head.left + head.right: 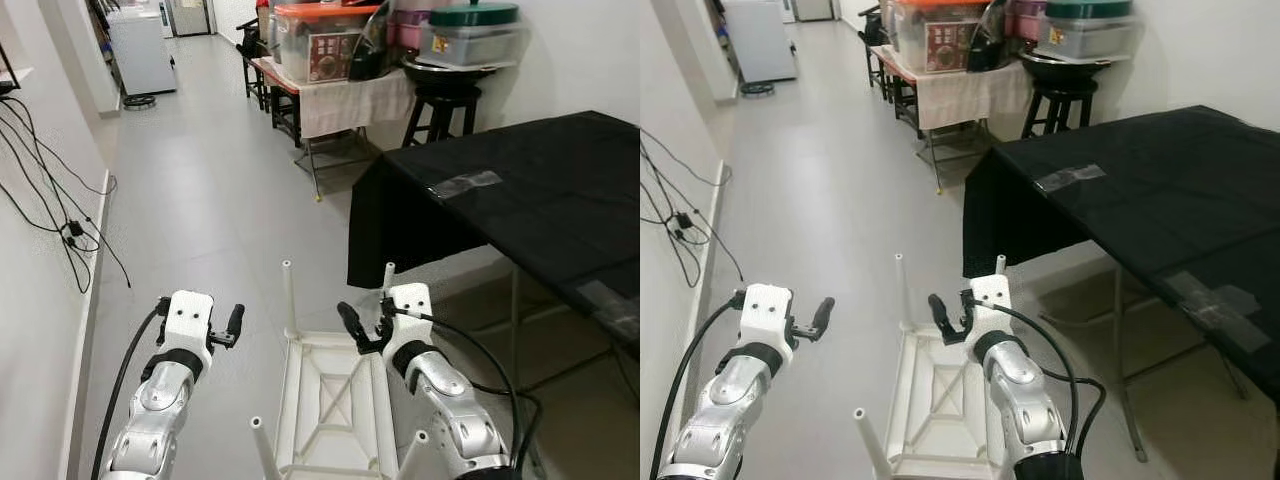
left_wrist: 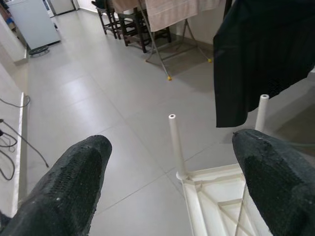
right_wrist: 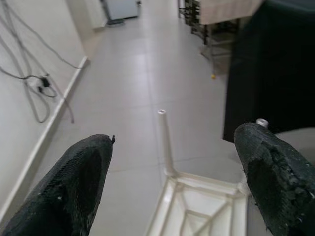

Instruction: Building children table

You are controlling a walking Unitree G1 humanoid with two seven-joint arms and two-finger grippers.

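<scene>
Upturned white table [image 1: 335, 400] | both end effectors open above | orange-lidded bin [image 1: 318, 38]: contents unclear

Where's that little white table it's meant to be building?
The small white table lies upside down on the floor, legs pointing up, low in the head views between the left gripper and right gripper, just left of the black-draped table.

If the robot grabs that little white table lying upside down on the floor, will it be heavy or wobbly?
The small white plastic table looks thin and hollow-ribbed, so probably light. Resting flat on its top, it should slide rather than tip. Its thin legs might flex if grabbed high. Both the left gripper and the right gripper are open.
</scene>
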